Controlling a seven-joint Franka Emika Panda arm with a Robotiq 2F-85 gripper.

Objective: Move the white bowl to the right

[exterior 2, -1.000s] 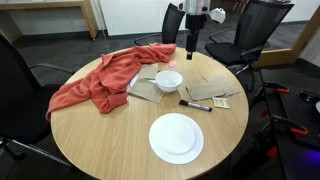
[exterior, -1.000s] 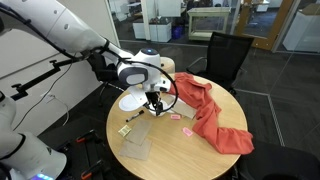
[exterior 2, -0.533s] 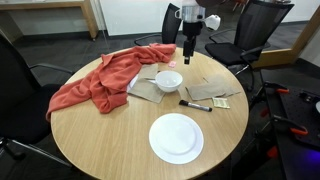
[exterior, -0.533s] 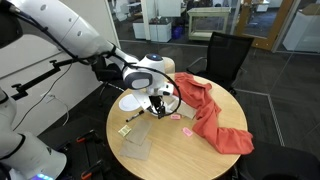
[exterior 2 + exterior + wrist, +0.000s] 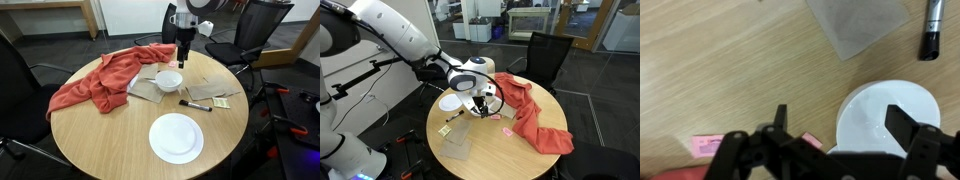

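The white bowl [image 5: 168,79] stands on the round wooden table [image 5: 110,140], beside the red cloth [image 5: 100,80]. In the wrist view the white bowl [image 5: 880,118] lies under the jaws, with its left rim between the two fingers. My gripper [image 5: 840,125] is open and empty, hovering just above the bowl. It shows over the bowl's far side in an exterior view [image 5: 185,58]. In an exterior view my gripper [image 5: 478,103] hides the bowl.
A wider flat white plate [image 5: 176,137] lies near the table's front edge. A black marker [image 5: 196,104] and brown paper sheets [image 5: 212,90] lie beside the bowl. A small pink slip [image 5: 710,147] lies on the wood. Office chairs [image 5: 255,30] ring the table.
My gripper has shifted a little toward the bowl and lower. The bowl, plate and cloth have not moved.
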